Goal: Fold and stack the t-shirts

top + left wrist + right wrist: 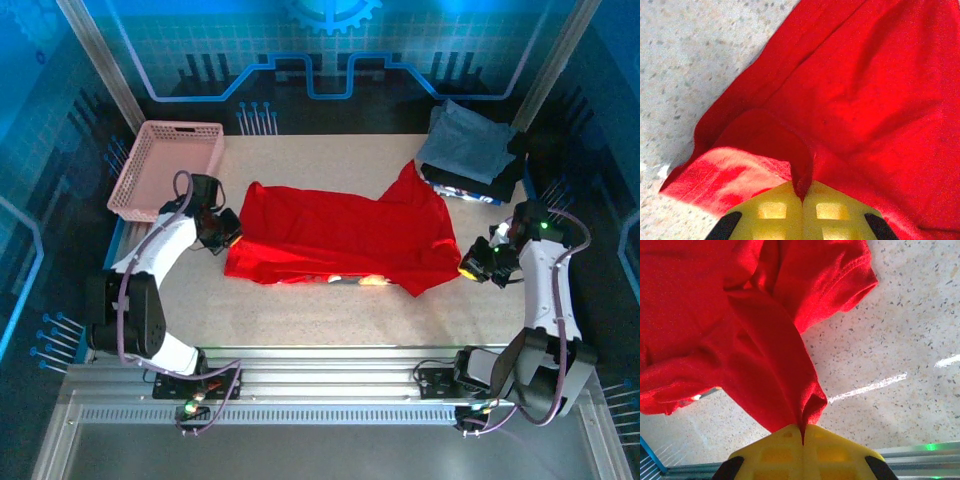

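The left gripper (230,240) is clamped shut on the left edge of the bright red cloth t-shirt (340,235), and the right gripper (466,266) pinches its right corner. The shirt lies between them on the speckled table (330,312), long axis left to right; folded grey-blue shirts (465,145) wait at the far right, nearer the right gripper.

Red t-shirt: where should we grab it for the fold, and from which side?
Its two short ends, each from the outside: the red t-shirt lies spread left to right across the table, so end pinches should keep it taut. The left fingers and right fingers are shut on those edges, which looks right.
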You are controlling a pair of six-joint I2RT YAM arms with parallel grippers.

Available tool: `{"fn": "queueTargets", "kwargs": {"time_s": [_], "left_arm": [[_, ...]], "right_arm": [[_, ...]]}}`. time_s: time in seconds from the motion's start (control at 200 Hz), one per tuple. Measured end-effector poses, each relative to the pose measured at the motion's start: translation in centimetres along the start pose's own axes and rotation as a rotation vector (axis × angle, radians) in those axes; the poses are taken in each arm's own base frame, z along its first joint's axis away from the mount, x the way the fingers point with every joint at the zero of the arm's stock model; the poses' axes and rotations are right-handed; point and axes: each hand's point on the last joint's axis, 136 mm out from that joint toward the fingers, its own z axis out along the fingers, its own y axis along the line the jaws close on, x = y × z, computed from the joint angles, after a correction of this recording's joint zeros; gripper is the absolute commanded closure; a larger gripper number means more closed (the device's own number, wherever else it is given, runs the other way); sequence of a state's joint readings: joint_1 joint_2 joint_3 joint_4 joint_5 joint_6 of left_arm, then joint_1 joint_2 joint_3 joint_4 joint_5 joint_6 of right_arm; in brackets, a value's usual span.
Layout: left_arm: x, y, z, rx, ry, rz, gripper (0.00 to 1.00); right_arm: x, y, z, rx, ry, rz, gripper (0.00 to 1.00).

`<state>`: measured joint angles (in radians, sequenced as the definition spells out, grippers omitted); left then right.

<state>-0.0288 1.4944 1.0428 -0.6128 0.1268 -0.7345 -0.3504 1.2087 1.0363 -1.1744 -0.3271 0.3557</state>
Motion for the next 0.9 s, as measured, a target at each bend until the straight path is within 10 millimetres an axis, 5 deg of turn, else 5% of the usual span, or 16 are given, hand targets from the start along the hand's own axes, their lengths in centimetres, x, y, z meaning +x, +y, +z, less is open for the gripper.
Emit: {"fn": "queueTargets", "kwargs": {"time_s": [0.42,0.715,0.9], "left_arm": [[4.9,3.2,-8.4,0.102,-0.112,-0.052,1.00],[6.0,5.4,-11.6,0.095,-0.200,-0.085,1.00],[6.7,6.9,-12.5,0.076,-0.234,-0.111,1.00]], "right_arm": [[3.0,2.2,-6.5,-0.100,-0.139,0.087,1.00],[3.5,4.5,-11.4,-0.135,-0.205,0.077,1.00],[5.3,4.0,-12.3,-0.107,-0.187,0.105,1.00]]}}
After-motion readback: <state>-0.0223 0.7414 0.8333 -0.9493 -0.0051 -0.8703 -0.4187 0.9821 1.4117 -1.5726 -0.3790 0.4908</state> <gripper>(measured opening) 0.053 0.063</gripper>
